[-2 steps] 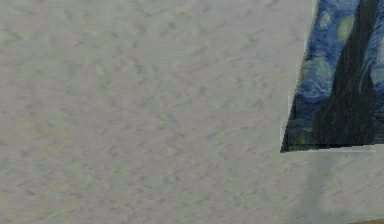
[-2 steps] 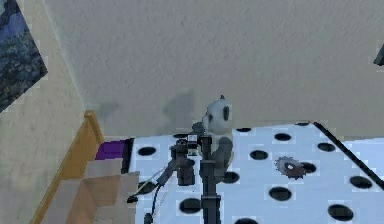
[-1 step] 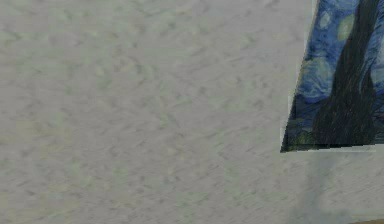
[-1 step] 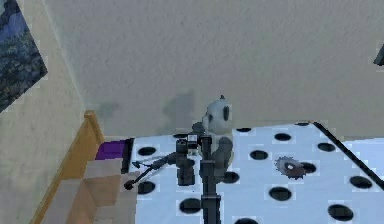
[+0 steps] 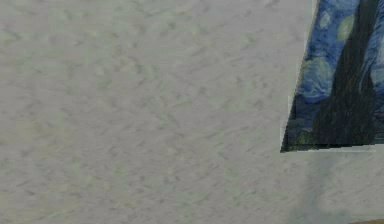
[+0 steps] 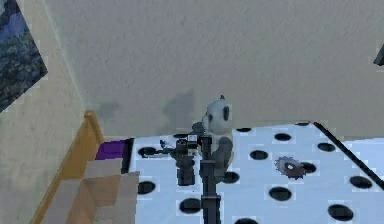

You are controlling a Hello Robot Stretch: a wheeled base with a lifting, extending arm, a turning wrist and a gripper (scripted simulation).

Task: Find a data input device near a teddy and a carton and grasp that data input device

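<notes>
Just pale grey teddy point(image 6: 218, 118), upright

You have a bed point(image 6: 315, 176) with a white cover with black dots and a wooden frame point(image 6: 84, 150) along its left side. On the cover:
- A grey-white teddy point(image 6: 218, 120) sits upright near the far edge.
- A small dark round thing point(image 6: 289, 166) lies right of the teddy, apart from it.
- A purple thing point(image 6: 116, 149) lies at the far left, by the frame.
- A beige carton point(image 6: 98, 192) is at the near left corner; you can't tell if it rests on the cover.

We identify a bedroom: bed point(image 6: 310, 186) with black-dotted white cover at lower right, plush teddy point(image 6: 218, 125) on it, wall painting point(image 6: 18, 55) at upper left.
</notes>
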